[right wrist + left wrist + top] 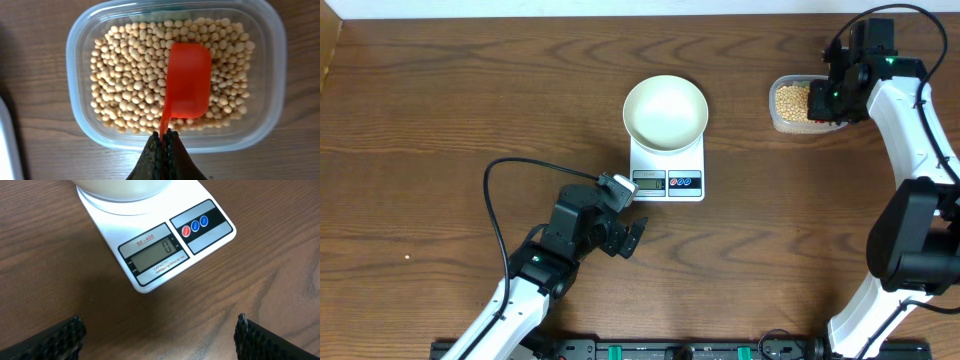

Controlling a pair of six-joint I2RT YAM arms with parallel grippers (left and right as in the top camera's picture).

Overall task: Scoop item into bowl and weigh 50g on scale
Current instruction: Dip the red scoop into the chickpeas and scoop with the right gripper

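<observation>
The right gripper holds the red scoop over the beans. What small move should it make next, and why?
Probably tilt the red scoop down and push it into the beans to fill it. The right gripper is shut on its handle, no beans show on it, and the scale reads 0 under the empty bowl.

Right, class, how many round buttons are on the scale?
3, in a row beside the display: the red button nearest it, the middle blue button, and the end blue button farthest. None seems hidden.
</observation>
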